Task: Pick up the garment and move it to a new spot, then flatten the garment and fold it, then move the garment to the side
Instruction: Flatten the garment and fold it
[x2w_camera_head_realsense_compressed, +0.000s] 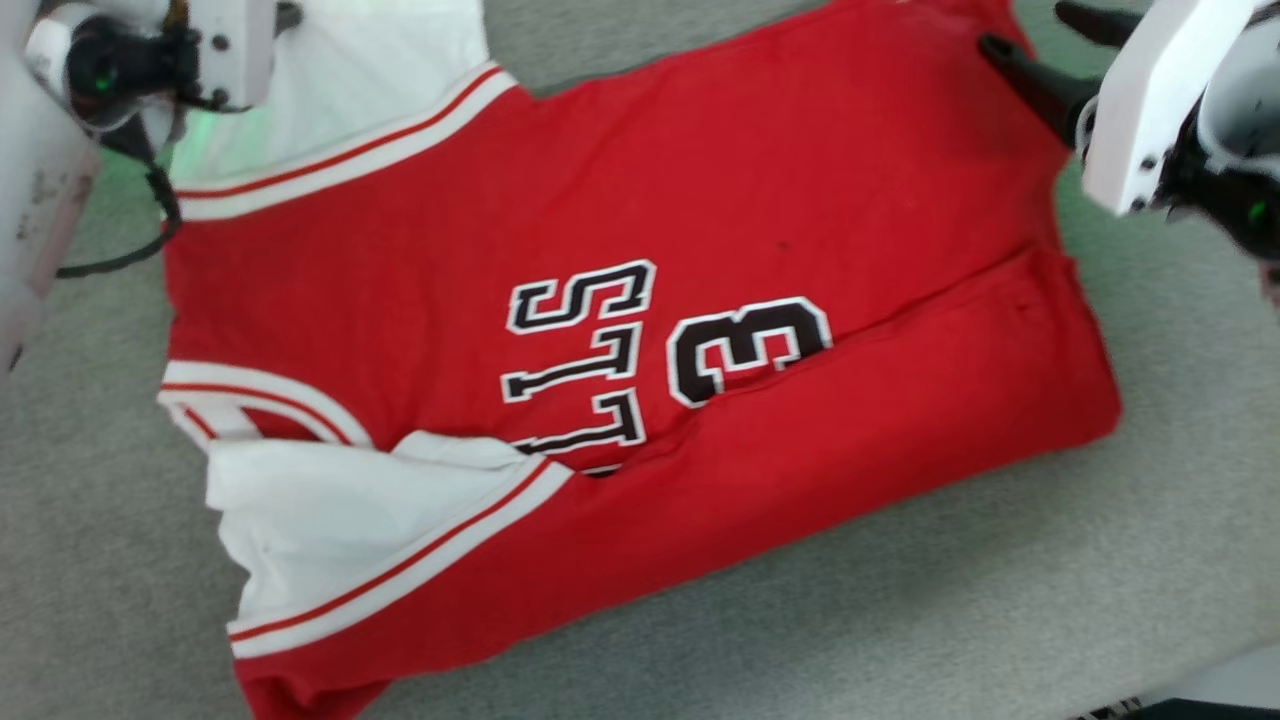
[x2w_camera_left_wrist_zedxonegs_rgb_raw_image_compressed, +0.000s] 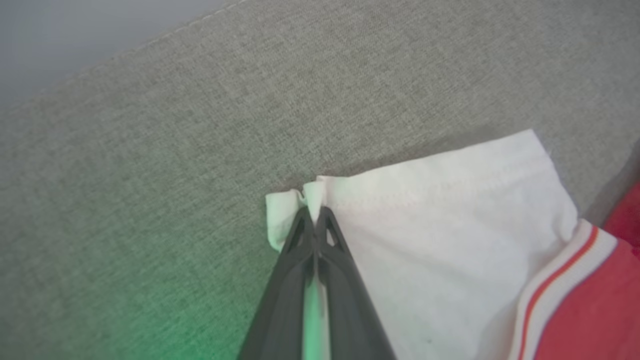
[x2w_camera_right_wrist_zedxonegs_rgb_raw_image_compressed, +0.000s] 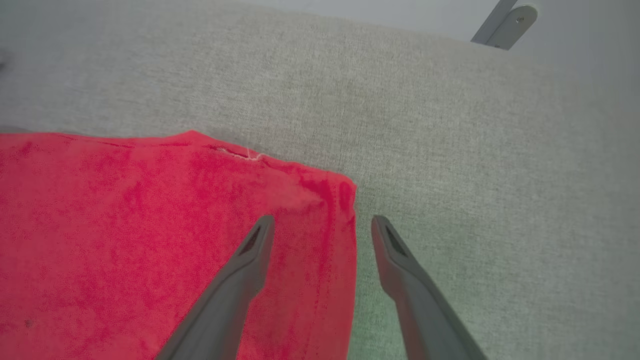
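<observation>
Pinching the white panel's hemmed edge of the garment (x2w_camera_head_realsense_compressed: 700, 200), the left end effector (x2w_camera_left_wrist_zedxonegs_rgb_raw_image_compressed: 315, 216) has its fingers pressed together. The right end effector (x2w_camera_right_wrist_zedxonegs_rgb_raw_image_compressed: 322, 222) is spread, straddling the red corner; contact cannot be told. The garment lies flat across mid-frame on the grey woven surface (x2w_camera_head_realsense_compressed: 1000, 600), its lower edge folded over, hiding part of the lettering.

The red jersey (x2w_camera_head_realsense_compressed: 640, 330) lies spread almost flat, with one long side folded over and half covering its black-and-white number print. Its white corner is pinched between the fingertips of the left gripper (x2w_camera_left_wrist_zedxonegs_rgb_raw_image_compressed: 315, 215). A red corner lies at the right gripper (x2w_camera_right_wrist_zedxonegs_rgb_raw_image_compressed: 322, 220), one spread finger over the cloth and the other past its edge.
</observation>
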